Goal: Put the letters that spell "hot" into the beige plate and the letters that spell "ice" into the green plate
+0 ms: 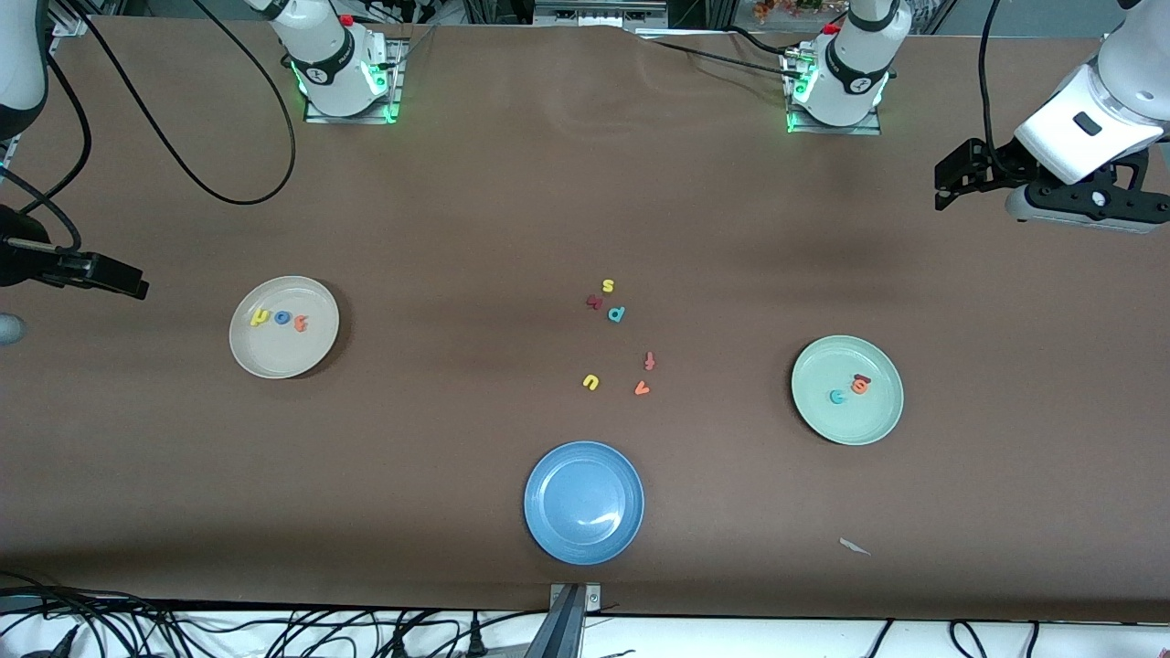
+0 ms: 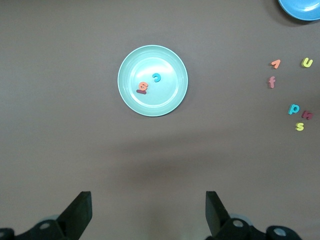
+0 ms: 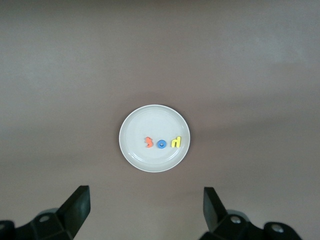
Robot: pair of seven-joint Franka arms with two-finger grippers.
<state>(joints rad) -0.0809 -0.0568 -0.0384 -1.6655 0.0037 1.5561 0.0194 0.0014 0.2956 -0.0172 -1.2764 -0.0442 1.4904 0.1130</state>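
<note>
The beige plate [image 1: 274,361] [image 3: 150,120] lies toward the right arm's end and holds the yellow h [image 1: 260,317] [image 3: 176,142], blue o [image 1: 282,318] [image 3: 161,144] and orange t [image 1: 301,322] [image 3: 149,142] in a row. Toward the left arm's end, the green plate [image 1: 845,425] [image 2: 165,60] holds the teal c [image 1: 836,397] [image 2: 157,77] and the orange e [image 1: 860,386] [image 2: 143,86], with the dark red i [image 2: 141,91] partly under the e. My left gripper [image 1: 951,178] [image 2: 148,212] hangs open and empty over bare table at its end. My right gripper [image 1: 114,276] [image 3: 145,207] is likewise open and empty.
Loose letters lie mid-table: yellow s [image 1: 608,286], a dark red letter [image 1: 594,301], teal p [image 1: 617,314], pink f [image 1: 650,361], yellow u [image 1: 590,382], orange v [image 1: 642,388]. A blue plate [image 1: 548,530] sits nearer the front camera. A white scrap [image 1: 855,546] lies near the front edge.
</note>
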